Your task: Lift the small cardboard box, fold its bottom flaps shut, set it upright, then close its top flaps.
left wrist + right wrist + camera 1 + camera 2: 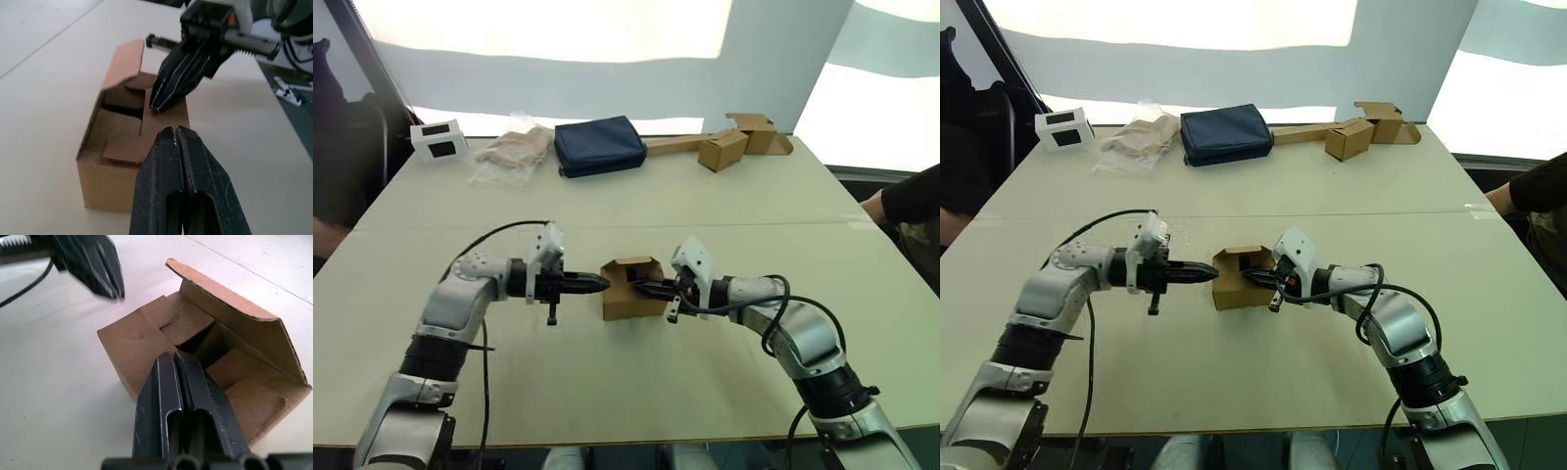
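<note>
Eye view: small cardboard box [631, 291] upright on table [607, 392], mid-front, between my left gripper [599, 283] and right gripper [641, 287].

Left wrist view: my fingers pressed together, holding nothing, tip at box edge.

Right wrist view: fingers together, on flap. Three top flaps down, far flap up. Judge: only top closing unfinished.

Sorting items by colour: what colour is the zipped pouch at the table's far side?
Dark navy blue pouch, plain with no pattern; clearest in the left eye view.
</note>
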`<act>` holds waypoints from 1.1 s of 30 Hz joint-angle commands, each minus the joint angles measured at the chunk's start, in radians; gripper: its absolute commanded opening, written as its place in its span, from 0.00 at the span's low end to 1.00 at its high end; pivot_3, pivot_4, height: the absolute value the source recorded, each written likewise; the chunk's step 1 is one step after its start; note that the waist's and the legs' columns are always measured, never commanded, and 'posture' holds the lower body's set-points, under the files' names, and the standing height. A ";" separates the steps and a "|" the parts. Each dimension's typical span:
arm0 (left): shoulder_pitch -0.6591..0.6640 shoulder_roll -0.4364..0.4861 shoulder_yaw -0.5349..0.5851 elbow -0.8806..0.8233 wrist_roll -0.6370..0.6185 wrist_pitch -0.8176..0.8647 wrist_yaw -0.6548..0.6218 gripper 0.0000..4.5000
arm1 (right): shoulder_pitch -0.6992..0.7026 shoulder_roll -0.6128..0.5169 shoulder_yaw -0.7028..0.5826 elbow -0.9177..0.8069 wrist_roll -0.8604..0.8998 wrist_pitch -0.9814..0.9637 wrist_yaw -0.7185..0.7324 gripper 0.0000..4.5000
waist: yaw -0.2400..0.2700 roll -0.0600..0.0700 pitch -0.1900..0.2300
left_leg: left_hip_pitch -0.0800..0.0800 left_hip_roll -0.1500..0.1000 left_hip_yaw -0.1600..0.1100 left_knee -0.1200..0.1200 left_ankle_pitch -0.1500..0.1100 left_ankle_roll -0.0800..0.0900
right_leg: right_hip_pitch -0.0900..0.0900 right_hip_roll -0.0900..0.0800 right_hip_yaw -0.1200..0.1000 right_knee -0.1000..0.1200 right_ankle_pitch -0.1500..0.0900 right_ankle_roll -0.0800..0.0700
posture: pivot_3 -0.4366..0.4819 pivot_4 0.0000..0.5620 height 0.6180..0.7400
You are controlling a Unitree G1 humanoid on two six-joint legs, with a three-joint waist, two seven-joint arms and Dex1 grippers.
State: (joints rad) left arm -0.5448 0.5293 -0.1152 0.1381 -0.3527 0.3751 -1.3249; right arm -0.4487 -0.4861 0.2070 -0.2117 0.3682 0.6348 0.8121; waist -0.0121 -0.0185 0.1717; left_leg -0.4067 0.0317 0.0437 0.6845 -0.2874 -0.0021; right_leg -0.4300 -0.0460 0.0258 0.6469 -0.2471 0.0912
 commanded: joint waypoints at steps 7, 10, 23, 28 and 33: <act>-0.020 -0.008 -0.015 0.037 0.022 -0.074 0.022 0.00 | -0.008 -0.042 -0.049 -0.153 0.042 0.062 0.004 0.00 | 0.000 0.000 0.000 | 0.000 0.000 0.000 0.000 0.000 0.000 | 0.000 0.000 0.000 0.000 0.000 0.000 | 0.48 0.27 1.00; -0.025 -0.005 -0.012 0.040 0.016 -0.069 0.023 0.00 | -0.058 -0.056 -0.100 -0.220 0.111 0.110 0.016 0.00 | 0.000 0.000 0.000 | 0.000 0.000 0.000 0.000 0.000 0.000 | 0.000 0.000 0.000 0.000 0.000 0.000 | 0.48 0.27 1.00; -0.013 -0.001 -0.007 0.019 0.011 -0.063 0.042 0.00 | -0.308 0.010 0.047 0.192 -0.085 -0.089 0.039 0.00 | -0.003 0.000 0.000 | 0.000 0.000 0.003 -0.001 0.000 0.000 | 0.000 0.000 -0.001 0.000 0.000 0.001 | 0.48 0.27 1.00; -0.003 0.003 -0.006 0.003 0.007 -0.060 0.051 0.00 | -0.273 0.014 0.116 0.251 -0.159 -0.142 0.065 0.00 | -0.001 0.000 0.000 | -0.001 0.000 0.003 -0.001 0.000 0.000 | -0.001 0.000 -0.001 0.000 0.001 0.001 | 0.48 0.27 1.00; -0.009 0.010 -0.002 0.004 0.000 -0.054 0.054 0.00 | -0.204 0.006 0.136 0.212 -0.185 -0.131 0.073 0.00 | -0.002 0.000 0.000 | 0.000 0.000 0.003 -0.001 0.000 0.000 | -0.001 0.000 -0.001 0.000 0.001 0.001 | 0.48 0.27 1.00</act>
State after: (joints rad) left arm -0.5481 0.5294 -0.1309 0.1583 -0.3443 0.3191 -1.2725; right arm -0.6752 -0.4735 0.3309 0.0230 0.1992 0.5017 0.8756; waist -0.0140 -0.0181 0.1716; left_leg -0.4069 0.0320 0.0462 0.6838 -0.2875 -0.0021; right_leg -0.4305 -0.0459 0.0252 0.6472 -0.2461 0.0926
